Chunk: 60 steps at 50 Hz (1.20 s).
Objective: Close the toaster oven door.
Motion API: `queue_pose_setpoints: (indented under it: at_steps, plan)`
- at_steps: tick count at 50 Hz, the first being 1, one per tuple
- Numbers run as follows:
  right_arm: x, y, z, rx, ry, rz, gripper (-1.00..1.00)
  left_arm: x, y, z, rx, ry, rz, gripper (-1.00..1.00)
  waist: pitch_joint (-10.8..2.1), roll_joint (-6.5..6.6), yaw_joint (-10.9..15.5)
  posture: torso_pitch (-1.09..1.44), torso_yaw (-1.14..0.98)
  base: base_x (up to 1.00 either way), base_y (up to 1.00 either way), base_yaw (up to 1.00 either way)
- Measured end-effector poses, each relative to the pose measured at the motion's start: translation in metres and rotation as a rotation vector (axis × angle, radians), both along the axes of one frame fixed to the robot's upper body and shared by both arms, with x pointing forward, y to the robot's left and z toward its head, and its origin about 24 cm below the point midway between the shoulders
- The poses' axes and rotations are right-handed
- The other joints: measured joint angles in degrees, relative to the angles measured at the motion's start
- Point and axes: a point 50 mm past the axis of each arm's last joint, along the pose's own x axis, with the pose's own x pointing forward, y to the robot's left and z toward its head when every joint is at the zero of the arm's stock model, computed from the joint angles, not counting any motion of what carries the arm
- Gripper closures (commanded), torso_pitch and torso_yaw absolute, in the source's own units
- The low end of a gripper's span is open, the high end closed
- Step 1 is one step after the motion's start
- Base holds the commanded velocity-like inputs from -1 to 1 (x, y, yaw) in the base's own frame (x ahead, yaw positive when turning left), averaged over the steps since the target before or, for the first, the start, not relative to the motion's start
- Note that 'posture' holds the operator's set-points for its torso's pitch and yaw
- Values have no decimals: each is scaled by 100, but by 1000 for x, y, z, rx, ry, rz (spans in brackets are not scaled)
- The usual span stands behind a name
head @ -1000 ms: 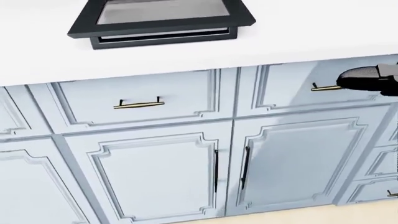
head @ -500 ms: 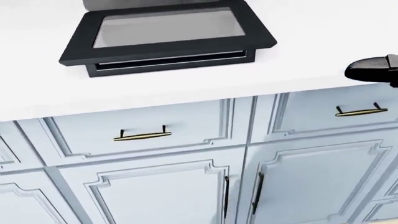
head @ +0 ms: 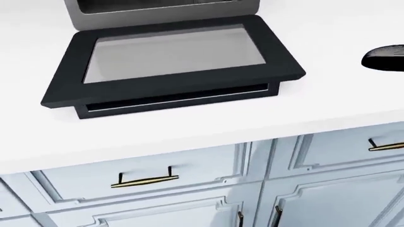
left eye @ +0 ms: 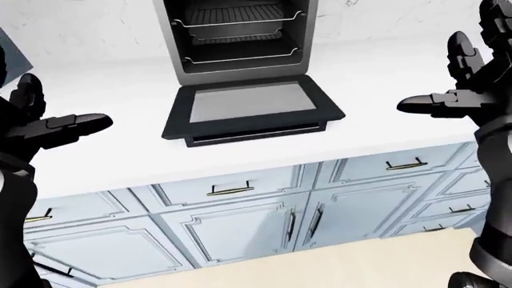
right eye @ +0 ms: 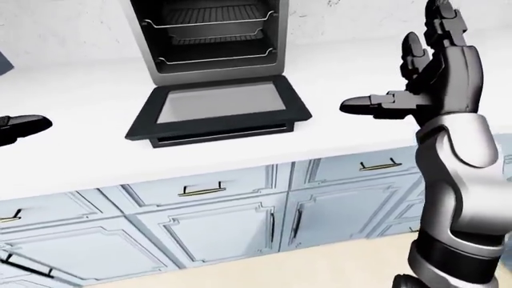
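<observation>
**Oven door lies open on the counter**

The toaster oven (left eye: 237, 36) sits on the white counter (left eye: 384, 84). Its door (left eye: 249, 109) is folded down flat, glass side up, near the counter's edge. The left hand (left eye: 48, 123) is held up to the left of the door, fingers spread, holding nothing. The right hand (right eye: 432, 84) is up on the right, fingers wide open and empty. Neither hand touches the door. Pale blue drawers (head: 139, 182) with gold handles sit below.
</observation>
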Motion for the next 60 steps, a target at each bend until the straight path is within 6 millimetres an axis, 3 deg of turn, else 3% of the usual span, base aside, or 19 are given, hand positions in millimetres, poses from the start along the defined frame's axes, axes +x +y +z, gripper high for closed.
queue_pose_setpoints:
  at_steps: [3,7,10,11,12,17,21,24,25,27,29,34,37,39,43,47,50,55,60]
  plan:
    - [2,0,-3,2,23,7,-100,0,2,0,-3,11,7,-100,-57,-83,25,0,0,18,8,0]
    - [-3,-3,7,-6,-20,-11,-100,-2,1,6,10,-20,5,-100,-56,-350,40,0,0,18,8,0]
    - [-6,-2,11,-14,-45,-12,-100,-3,1,7,15,-24,7,-100,-69,-628,71,0,0,18,8,0]
    - [-6,-3,12,-15,-49,-15,-100,-2,0,7,13,-26,3,-100,-83,-656,48,0,0,18,7,0]
    - [-6,-5,11,-11,-46,-21,-100,-1,-1,4,9,-17,-6,-100,-45,-577,-1,0,0,17,7,0]
    - [-2,-10,1,10,10,-44,-100,3,-5,-2,3,22,-34,-100,-46,-532,-86,0,0,18,8,0]
    - [-5,-8,7,-3,-25,-36,-100,-1,-3,5,16,-15,-18,-100,-9,-253,-104,0,0,19,8,0]
    - [-5,-7,10,-5,-40,-30,-100,-3,-2,9,23,-32,-10,-100,-70,20,-102,0,0,18,8,0]
    - [-4,-5,7,-2,-31,-21,-100,-3,0,9,18,-30,-2,-100,-43,-40,-57,0,0,18,9,0]
    - [0,-1,2,-3,-2,0,-100,-3,4,3,1,-5,14,-100,-9,-28,-1,0,0,18,8,0]
    - [1,-1,0,-2,12,4,-100,-2,6,2,-2,10,20,-100,-38,-82,22,0,0,18,8,0]
    - [-4,-6,10,-10,-28,-17,-100,-4,8,9,16,-19,23,-100,-35,-393,37,0,0,18,8,0]
    - [-6,-8,15,-16,-49,-26,-100,-5,9,11,23,-29,27,-100,-73,-665,59,0,0,18,8,0]
    - [-5,-14,12,-9,-40,-43,-100,-3,8,6,18,-13,15,-100,-22,-554,-23,0,0,18,8,0]
    - [-2,-23,6,5,1,-72,-100,-1,11,2,47,1,30,-100,-38,-547,-81,0,0,18,8,0]
    - [-5,-22,13,-8,-31,-74,-100,-6,13,9,83,-34,45,-100,3,-284,-99,0,0,17,8,0]
    - [-5,-21,18,-13,-53,-67,-100,-10,16,17,89,-69,54,-100,-44,-43,-126,0,0,0,0,0]
    - [4,-21,10,5,8,-74,-100,-6,23,5,54,-5,70,-100,79,-210,-16,0,0,0,0,0]
    - [1,-31,11,-6,23,-129,-100,-10,22,6,49,-17,53,-100,51,-236,29,0,0,0,0,0]
